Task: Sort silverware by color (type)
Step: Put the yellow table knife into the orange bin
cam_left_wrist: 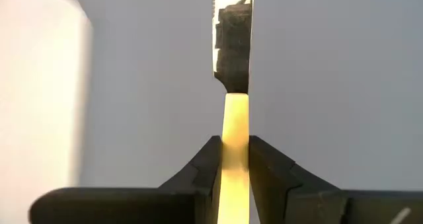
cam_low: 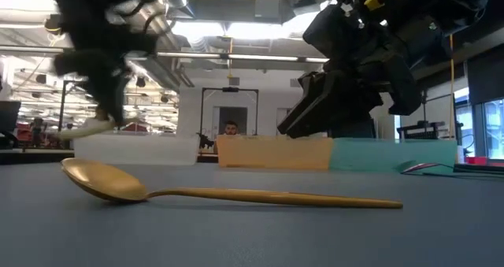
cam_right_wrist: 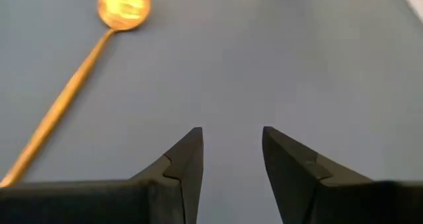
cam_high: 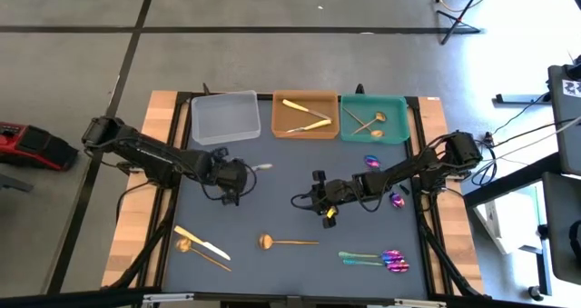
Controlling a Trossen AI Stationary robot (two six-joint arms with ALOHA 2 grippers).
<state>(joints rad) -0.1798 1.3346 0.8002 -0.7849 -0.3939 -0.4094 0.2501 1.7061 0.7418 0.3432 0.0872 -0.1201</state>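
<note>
the left gripper (cam_left_wrist: 235,159) is seen closed on the pale gold handle of a knife (cam_left_wrist: 232,65), held above the mat (cam_high: 290,208) just in front of the clear tray (cam_high: 225,117). the right gripper (cam_right_wrist: 231,158) is held over mid-mat with its jaws parted and nothing between them. a gold spoon (cam_right_wrist: 86,65) is left flat on the mat near it, and the other silverware is scattered on the mat and in the orange tray (cam_high: 306,131) and teal tray (cam_high: 374,134).

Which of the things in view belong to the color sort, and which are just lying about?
Job:
knife held in left gripper
right gripper, open, empty
gold spoon
knife and spoon, front left
iridescent pieces, front right
pieces near right arm
clear tray, orange tray, teal tray

Lying about:
red device on floor
cables
</note>
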